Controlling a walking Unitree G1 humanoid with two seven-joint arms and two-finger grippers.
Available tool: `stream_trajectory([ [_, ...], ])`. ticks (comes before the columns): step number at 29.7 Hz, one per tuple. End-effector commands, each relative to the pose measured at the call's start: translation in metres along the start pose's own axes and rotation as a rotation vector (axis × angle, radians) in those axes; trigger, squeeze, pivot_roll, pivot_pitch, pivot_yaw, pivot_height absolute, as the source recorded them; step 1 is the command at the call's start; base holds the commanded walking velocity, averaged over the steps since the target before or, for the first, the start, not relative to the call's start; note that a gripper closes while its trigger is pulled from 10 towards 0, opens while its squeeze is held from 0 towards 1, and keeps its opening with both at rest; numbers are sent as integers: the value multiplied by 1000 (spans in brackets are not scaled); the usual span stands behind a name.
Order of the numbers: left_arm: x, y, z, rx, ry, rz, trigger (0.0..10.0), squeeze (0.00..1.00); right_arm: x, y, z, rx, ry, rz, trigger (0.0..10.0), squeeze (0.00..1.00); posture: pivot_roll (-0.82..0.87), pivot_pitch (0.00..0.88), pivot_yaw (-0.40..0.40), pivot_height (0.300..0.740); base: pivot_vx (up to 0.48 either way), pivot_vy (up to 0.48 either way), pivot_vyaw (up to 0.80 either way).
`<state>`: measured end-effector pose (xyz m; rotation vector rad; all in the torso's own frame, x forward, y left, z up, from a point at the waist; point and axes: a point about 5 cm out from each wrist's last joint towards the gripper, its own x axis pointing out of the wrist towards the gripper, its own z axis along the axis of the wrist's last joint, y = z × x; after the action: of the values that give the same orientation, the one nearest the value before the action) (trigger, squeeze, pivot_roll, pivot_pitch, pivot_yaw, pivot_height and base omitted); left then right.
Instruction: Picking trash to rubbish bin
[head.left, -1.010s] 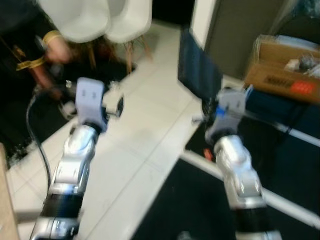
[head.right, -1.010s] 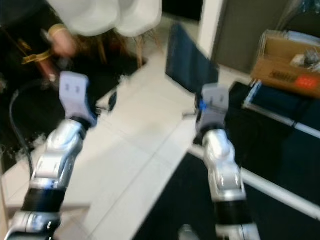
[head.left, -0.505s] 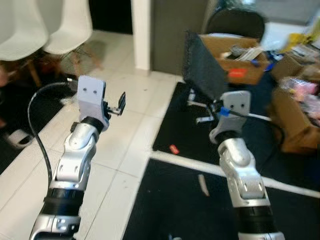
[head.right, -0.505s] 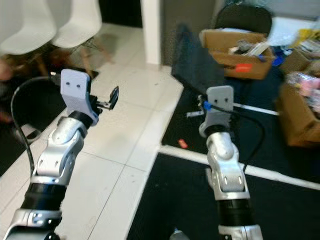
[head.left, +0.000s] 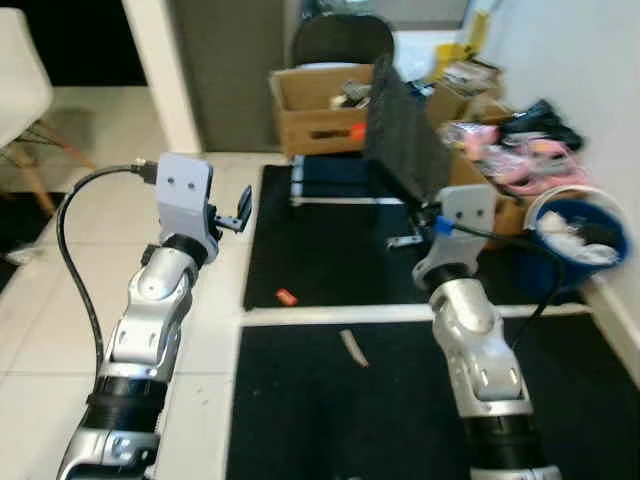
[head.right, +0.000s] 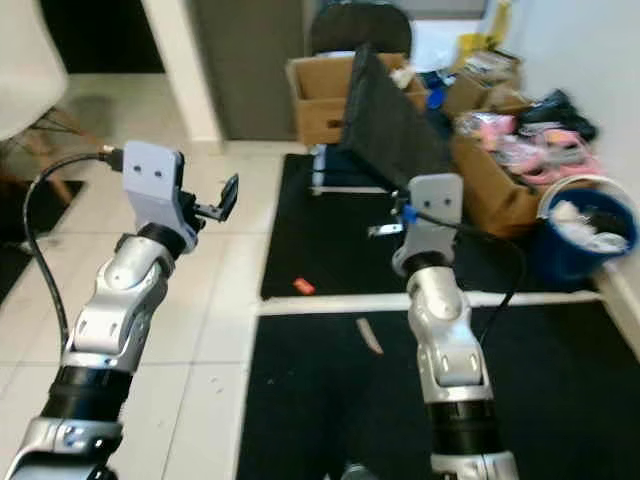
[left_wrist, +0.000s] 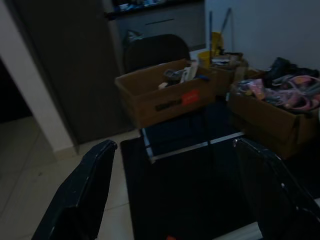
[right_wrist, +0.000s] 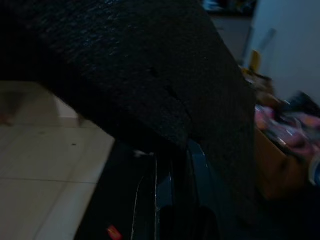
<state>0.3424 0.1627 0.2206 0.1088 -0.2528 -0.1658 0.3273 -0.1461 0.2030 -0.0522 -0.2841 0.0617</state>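
My right gripper (head.left: 412, 224) is shut on the lower edge of a large black foam sheet (head.left: 404, 140), which it holds tilted up at chest height; the same black foam sheet (right_wrist: 150, 75) covers most of the right wrist view. A blue rubbish bin (head.left: 560, 268) with white trash inside stands by the right wall, to the right of that gripper. On the floor lie a small red scrap (head.left: 286, 297) and a pale strip (head.left: 352, 348). My left gripper (head.left: 240, 210) is raised and open, holding nothing; its black fingers (left_wrist: 80, 195) frame the left wrist view.
Black mats (head.left: 330, 420) cover the floor ahead, with a white tile strip between them. An open cardboard box (head.left: 315, 105) and a dark chair (head.left: 340, 40) stand at the back. More boxes with pink items (head.left: 500, 160) line the right wall. A white chair (head.left: 20, 90) is at far left.
The whole view has swung to the right, from white chairs and a person to the boxes and the blue bin. Both arms keep the same pose, the right still holding the sheet.
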Motion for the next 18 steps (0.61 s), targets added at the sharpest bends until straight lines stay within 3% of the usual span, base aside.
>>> stream_trajectory([
  [1, 0, 3, -2, 5, 14, 7, 10000, 0, 0, -4, -3, 6, 10, -15, 10000, 0, 10, 118, 54, 740, 0, 0, -800],
  [14, -5, 3, -6, 5, 27, 16, 10000, 0, -4, 0, -15, 18, 53, 8, 10000, 0, 9, 116, 45, 740, 0, 0, -800],
  [18, -4, 1, -11, -5, 69, 2, 10000, 0, -6, 2, -25, 27, 117, 15, 10000, 0, 12, 121, 49, 740, 0, 0, 0],
])
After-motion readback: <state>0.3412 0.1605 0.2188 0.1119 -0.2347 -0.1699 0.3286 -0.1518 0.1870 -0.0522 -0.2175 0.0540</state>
